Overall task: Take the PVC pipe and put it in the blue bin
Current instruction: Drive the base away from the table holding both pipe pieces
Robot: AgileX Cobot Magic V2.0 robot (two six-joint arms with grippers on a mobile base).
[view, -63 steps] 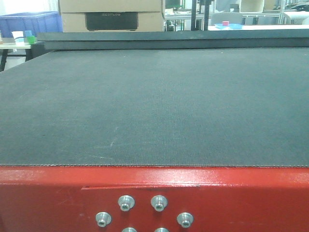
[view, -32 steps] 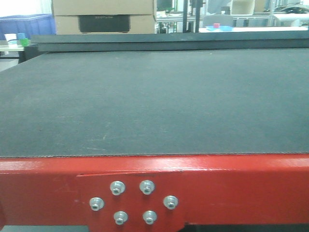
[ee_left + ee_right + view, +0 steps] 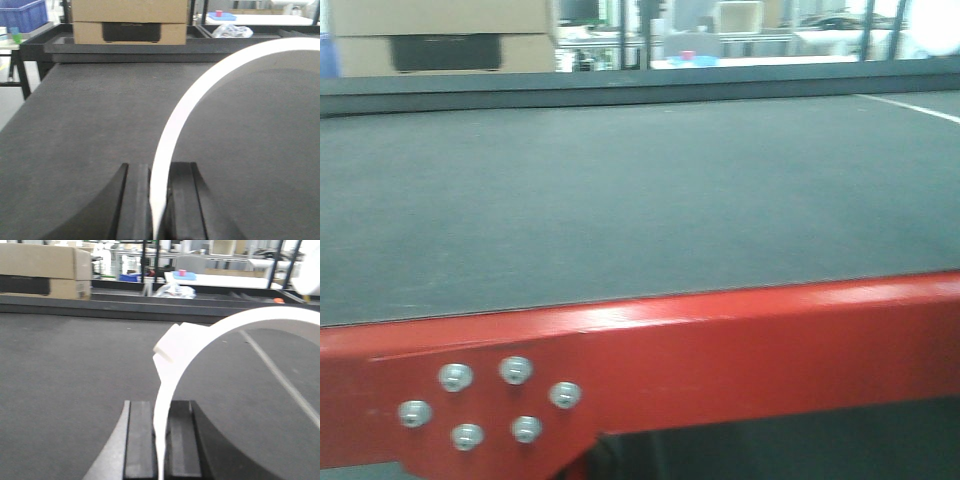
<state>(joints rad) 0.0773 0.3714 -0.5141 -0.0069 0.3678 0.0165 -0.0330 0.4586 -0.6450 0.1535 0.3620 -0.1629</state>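
Observation:
A white PVC pipe (image 3: 200, 85) shows in the left wrist view as a curved wall arcing up and to the right. My left gripper (image 3: 159, 172) is shut on its lower end. The right wrist view shows a similar white pipe wall (image 3: 235, 322) with a stepped end piece, and my right gripper (image 3: 161, 410) is shut on it. Whether it is one pipe or two I cannot tell. The blue bin (image 3: 22, 15) stands far back at the left, beyond the table. Neither gripper nor the pipe appears in the front view.
A wide table with a dark mat (image 3: 620, 200) has a red front frame (image 3: 740, 340) with bolts. A cardboard box (image 3: 130, 22) sits at the table's far edge on a black rail. A white line (image 3: 280, 375) crosses the mat on the right. Shelves and clutter stand behind.
The front view has swung to the right: the cardboard box and the bolts slid left, the blue bin nearly left the frame, and the red frame edge now slopes up to the right.

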